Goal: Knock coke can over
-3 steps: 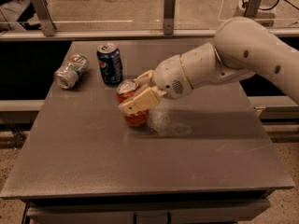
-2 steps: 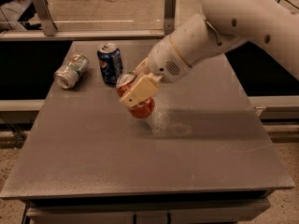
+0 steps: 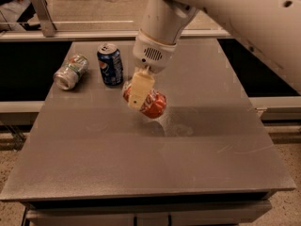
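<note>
A table [image 3: 141,164] fills the view, with three cans grouped on its far left part. Farthest left a tipped can [image 3: 70,72] lies on its side; just to its right a pepsi can [image 3: 110,64] stands upright, and to the right of that, a little nearer the viewer, the coke can [image 3: 154,105] leans steeply, its top end toward the pepsi can and close beside it. The gripper [image 3: 139,95] hangs from the arm [image 3: 225,8] that reaches in from the upper right, and sits across the front left side of the coke can.
</note>
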